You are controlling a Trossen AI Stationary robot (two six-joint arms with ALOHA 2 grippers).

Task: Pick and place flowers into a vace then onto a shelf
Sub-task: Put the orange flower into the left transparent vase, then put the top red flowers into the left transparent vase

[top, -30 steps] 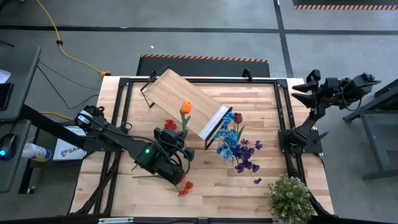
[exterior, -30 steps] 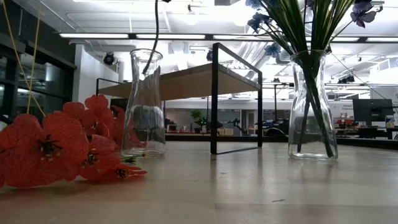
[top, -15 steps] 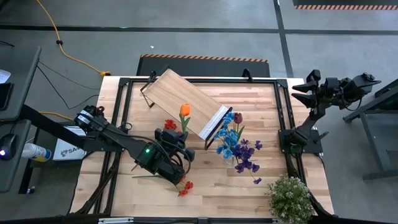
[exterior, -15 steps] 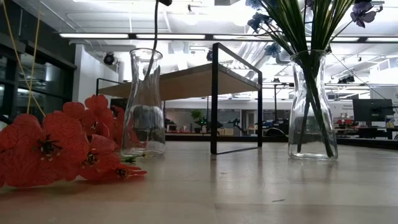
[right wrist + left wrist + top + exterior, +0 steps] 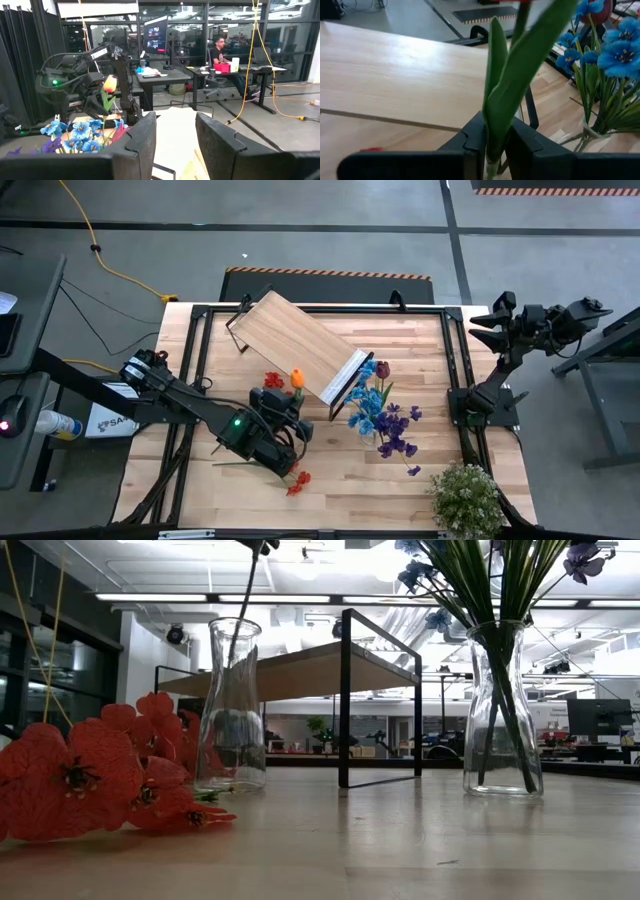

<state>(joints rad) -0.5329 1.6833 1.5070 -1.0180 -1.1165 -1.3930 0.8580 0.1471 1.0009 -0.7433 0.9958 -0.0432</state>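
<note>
An orange tulip (image 5: 297, 378) with a green stem (image 5: 243, 600) stands slanting in a clear glass vase (image 5: 232, 710), its stem passing down through the vase's neck. My left gripper (image 5: 284, 406) is above the vase's mouth, open, with one finger on each side of the stem and leaf (image 5: 495, 120). A second vase (image 5: 502, 710) holds blue and purple flowers (image 5: 380, 415). Red flowers (image 5: 80, 780) lie on the table. The shelf (image 5: 300, 345) stands behind the vases. My right gripper (image 5: 175, 145) hangs open at the far right corner. My left gripper has the tulip's stem and leaf (image 5: 494, 150) between its two fingers, low on the leaf. The fingers lie across the upright stem. I cannot tell whether they touch it.
A bushy pale plant (image 5: 465, 498) sits at the near right corner. A red flower (image 5: 273, 380) lies by the shelf's near end, and others (image 5: 296, 478) lie near the table's front. Black frame rails (image 5: 195, 380) run along both sides of the table.
The tulip has slid down into the vase: its orange head now sits lower and closer to my left gripper, which has stayed in place. Its stem stands straighter in the vase's neck.
</note>
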